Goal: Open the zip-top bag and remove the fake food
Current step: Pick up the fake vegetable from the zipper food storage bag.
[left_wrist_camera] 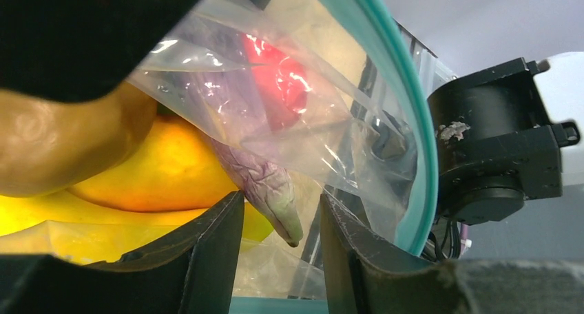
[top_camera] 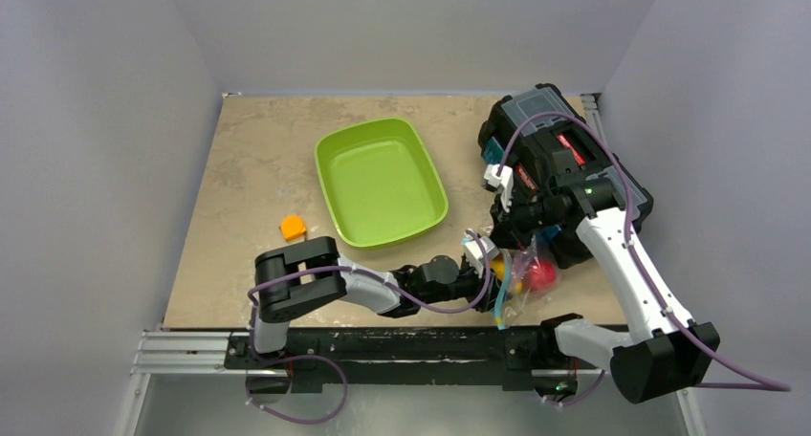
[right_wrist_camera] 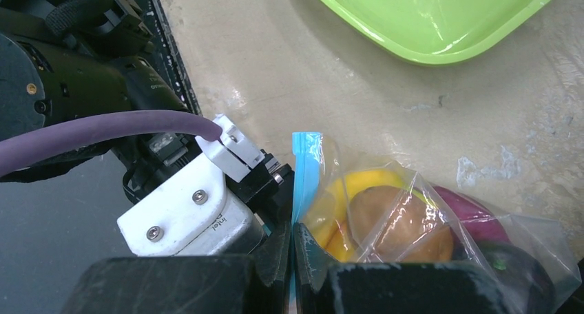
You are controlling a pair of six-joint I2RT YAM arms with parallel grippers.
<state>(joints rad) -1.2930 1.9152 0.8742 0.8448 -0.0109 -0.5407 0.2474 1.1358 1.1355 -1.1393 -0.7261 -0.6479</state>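
**Ana:** Right gripper [right_wrist_camera: 294, 231] first. Its fingers are pinched tight on the light blue zip strip [right_wrist_camera: 306, 164] of the clear crinkly plastic zip-top bag [right_wrist_camera: 482, 235], and the strip runs off from the tips toward twelve o'clock.

**Ben:** Left gripper [left_wrist_camera: 281, 195] now. The jaws are partly apart and pushed into the bag's mouth, with the teal strip curving round at three o'clock. The tip of the glossy purple plastic eggplant [left_wrist_camera: 265, 180] hangs in the gap. I can't see either finger touching it.

**Ana:** More fake food sits behind the film: a shiny red piece [left_wrist_camera: 275, 73] at twelve, a round orange fruit [left_wrist_camera: 165, 169] at nine, a yellow plastic banana [left_wrist_camera: 41, 221] below that, and a smooth brown piece [left_wrist_camera: 48, 145] on the far left.

**Ben:** From above, the bag sits at five o'clock on the beige marbled tabletop [top_camera: 249, 168], near the front edge, between both wrists.

**Ana:** The lime-green plastic tray [top_camera: 378, 183] is mid-table, at eleven o'clock from the bag. A small orange block [top_camera: 293, 228] lies at eight o'clock from the tray, apart from it. A black hard case with a clear lid [top_camera: 545, 106] fills the two o'clock corner.
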